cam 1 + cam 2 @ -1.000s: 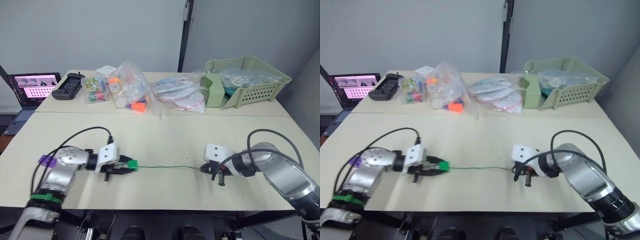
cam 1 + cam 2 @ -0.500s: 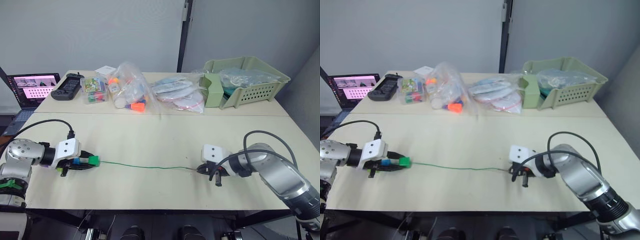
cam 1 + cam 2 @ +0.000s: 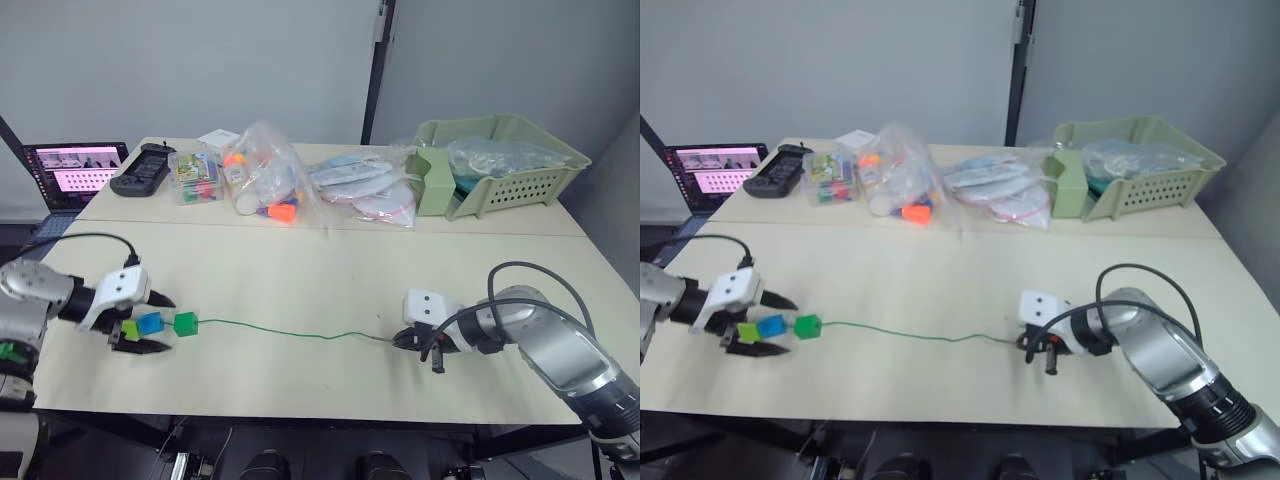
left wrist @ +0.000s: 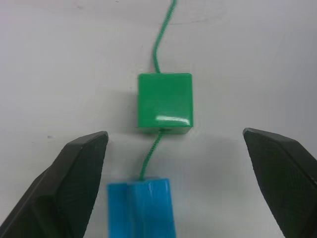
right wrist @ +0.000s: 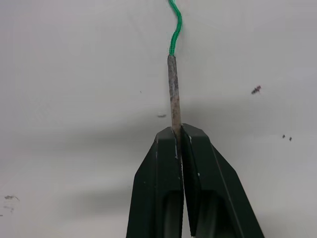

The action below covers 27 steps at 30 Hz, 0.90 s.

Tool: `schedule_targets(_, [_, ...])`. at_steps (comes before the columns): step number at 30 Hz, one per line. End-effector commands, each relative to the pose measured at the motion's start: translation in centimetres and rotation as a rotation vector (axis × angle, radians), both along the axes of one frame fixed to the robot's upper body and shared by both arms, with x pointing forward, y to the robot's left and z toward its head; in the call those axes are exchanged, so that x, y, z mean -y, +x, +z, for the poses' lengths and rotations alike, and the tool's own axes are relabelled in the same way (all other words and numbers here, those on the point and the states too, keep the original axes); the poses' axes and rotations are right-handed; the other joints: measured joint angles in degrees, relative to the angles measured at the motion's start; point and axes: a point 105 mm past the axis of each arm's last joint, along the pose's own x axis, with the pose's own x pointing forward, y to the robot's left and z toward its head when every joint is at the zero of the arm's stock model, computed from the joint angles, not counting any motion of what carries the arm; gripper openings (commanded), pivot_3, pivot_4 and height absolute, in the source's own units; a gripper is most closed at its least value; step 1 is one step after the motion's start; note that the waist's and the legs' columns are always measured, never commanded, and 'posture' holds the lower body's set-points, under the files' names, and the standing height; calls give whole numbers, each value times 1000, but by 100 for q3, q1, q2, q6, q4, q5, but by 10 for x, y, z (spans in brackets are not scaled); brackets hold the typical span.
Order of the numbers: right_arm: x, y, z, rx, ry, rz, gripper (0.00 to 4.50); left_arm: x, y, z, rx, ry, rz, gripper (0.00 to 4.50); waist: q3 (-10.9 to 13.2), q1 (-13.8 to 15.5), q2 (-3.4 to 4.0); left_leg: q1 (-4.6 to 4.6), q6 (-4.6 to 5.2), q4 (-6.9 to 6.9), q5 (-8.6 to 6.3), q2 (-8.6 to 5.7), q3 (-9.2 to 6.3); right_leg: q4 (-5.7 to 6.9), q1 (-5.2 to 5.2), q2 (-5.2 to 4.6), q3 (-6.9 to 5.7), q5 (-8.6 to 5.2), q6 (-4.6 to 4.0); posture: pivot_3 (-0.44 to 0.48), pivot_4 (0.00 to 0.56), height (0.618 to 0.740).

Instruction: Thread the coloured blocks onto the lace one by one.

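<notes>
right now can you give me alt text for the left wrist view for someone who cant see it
A dark green block sits threaded on the lace, just beyond the tips of the open fingers of the left gripper, with neither finger touching it. A blue block lies next along the same lace, closer to the wrist, on a pale table.

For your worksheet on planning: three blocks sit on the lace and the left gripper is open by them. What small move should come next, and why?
Probably the left gripper should close on the dark green block and slide it along the lace to the blue one. Its fingers stand open, apart from the dark green block and blue block, both already on the lace. The right gripper is shut on the tip, ready for threading.
</notes>
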Motion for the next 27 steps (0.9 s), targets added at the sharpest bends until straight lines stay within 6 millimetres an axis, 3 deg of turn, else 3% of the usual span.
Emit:
schedule_targets(1, [-3,1,13,41,31,2,0,10,5,18,15,29,-13,4413,0,-8,0,0,0,0,0,-2,2,1,-1,-3,0,0,0,0,150,734])
schedule_targets(10, [-6,-3,2,34,58,-24,0,27,2,17,-26,254,-69,4413,1,-43,-2,-1,0,-6,0,2,-2,3,-6,4,1,0,0,0,150,734])
schedule_targets(22, [-7,-2,1,48,64,-46,0,35,-1,-19,-85,353,-17,4413,2,-41,-3,-1,0,-5,0,1,-2,2,-4,2,1,0,0,0,150,734])
schedule_targets(27, [-6,-2,1,46,60,-47,0,40,3,-21,-67,331,10,2943,2,-17,-3,1,0,-3,0,-1,-4,2,0,0,1,0,1,0,150,734])
